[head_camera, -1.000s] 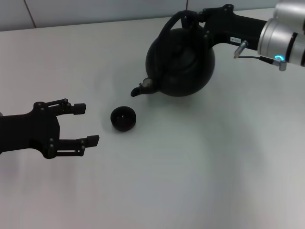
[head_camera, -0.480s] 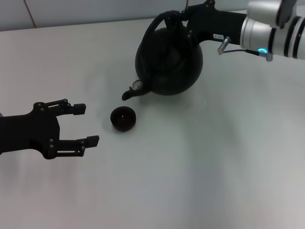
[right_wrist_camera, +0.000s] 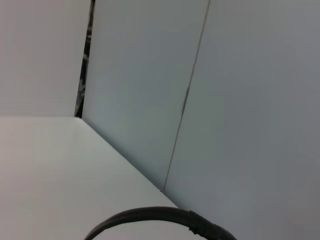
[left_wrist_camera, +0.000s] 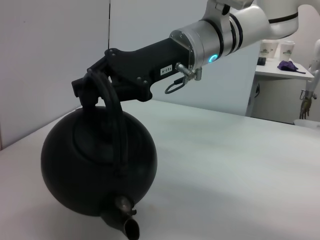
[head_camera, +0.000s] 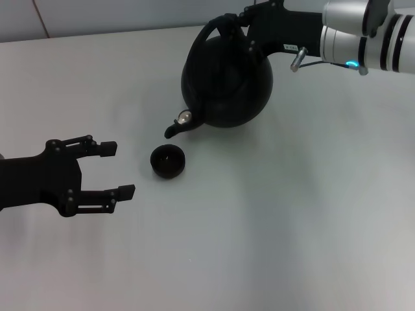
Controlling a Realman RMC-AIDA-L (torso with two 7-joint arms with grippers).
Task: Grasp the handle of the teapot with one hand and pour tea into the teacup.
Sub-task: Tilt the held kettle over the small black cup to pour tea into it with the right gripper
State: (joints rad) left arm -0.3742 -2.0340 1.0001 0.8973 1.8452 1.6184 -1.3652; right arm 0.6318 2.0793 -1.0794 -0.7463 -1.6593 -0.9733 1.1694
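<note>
My right gripper is shut on the arched black handle of the round matte-black teapot and holds it off the table, tilted spout-down. The silvery-tipped spout hangs just above and beyond the tiny black teacup. In the left wrist view the teapot hangs from the right gripper, its spout pointing down. A curve of the handle shows in the right wrist view. My left gripper is open, to the left of the teacup, apart from it.
The white table bears only the teacup. A wall runs along the table's far edge. In the left wrist view a side table with paper cups stands far off.
My right gripper has carried the teapot to the left and tilted it more, bringing the spout closer over the teacup. The left arm has not moved.
</note>
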